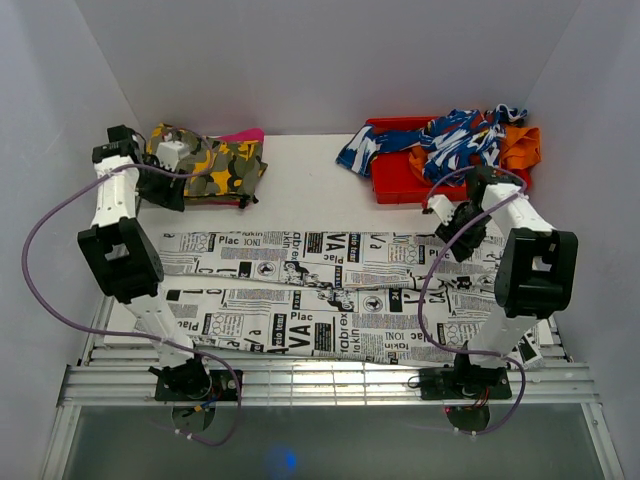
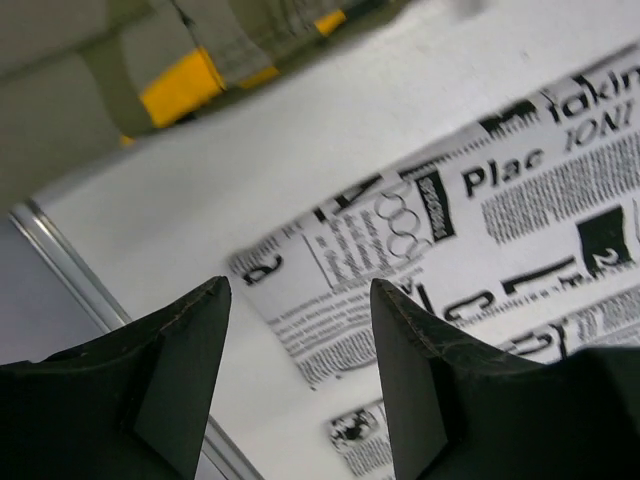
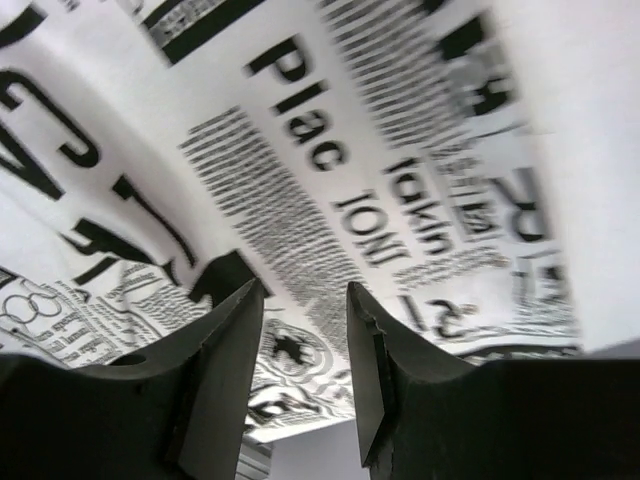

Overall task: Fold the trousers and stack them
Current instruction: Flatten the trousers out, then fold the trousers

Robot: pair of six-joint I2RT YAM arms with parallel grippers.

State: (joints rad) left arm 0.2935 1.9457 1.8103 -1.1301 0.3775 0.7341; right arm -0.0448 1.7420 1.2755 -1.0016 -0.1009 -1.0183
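Trousers [image 1: 320, 290]: spread flat on the table [image 1: 310, 185], lengthwise from 9 o'clock to 3 o'clock, filling the 6 o'clock half.
Left pincer [image 2: 298, 290]: wide, nothing between its fingers, above the trousers' 9 o'clock end.
Right pincer [image 3: 304, 290]: narrow gap, close over the printed cloth near the 3 o'clock end, nothing seen between the fingers.
Camouflage garment [image 1: 205, 165]: folded at 10 o'clock.
Red tray [image 1: 400, 182]: at 1 o'clock, a blue-and-white garment [image 1: 445, 140] draped over it.
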